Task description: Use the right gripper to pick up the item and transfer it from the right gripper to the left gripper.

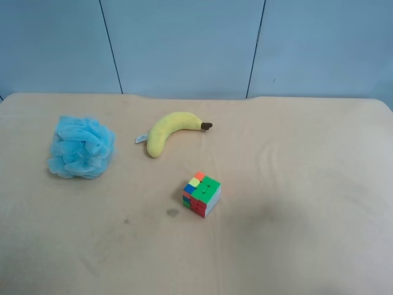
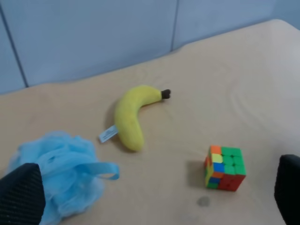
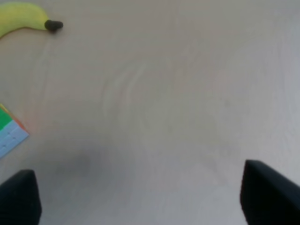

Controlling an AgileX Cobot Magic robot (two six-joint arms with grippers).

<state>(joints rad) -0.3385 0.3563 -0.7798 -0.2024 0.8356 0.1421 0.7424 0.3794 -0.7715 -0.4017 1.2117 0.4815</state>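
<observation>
Bench [image 1: 295, 246]: beige cloth-covered surface, faintly creased, set against pale blue wall panels. Three objects are carried on it; no arm is seen in the exterior high view.

Item 1, bath pouf [image 1: 81, 147]: light-blue ruffled mesh ball, found at the 9 o'clock side of the bench in the exterior high view, resting alone and well apart from the other objects. In the left wrist view the bath pouf [image 2: 61, 176] is seen with a flat blue ribbon loop lying out of it, just beside one finger.

Item 2, plush banana [image 1: 172, 131]: yellow, curved, with a dark tip and a small white tag, placed near the centre toward 12 o'clock.

Item 3, puzzle cube [image 1: 201, 194]: multicoloured, green face uppermost, placed at the centre, a little toward 6 o'clock from the banana and apart from it.

Left claw [image 2: 154, 197]: only two black fingertips are shown, set wide apart, with nothing held between them.

Right claw [image 3: 140, 197]: two black fingertips are shown spread wide over bare cloth, nothing gripped; the banana tip and a corner of the cube are caught at the frame edge.
</observation>
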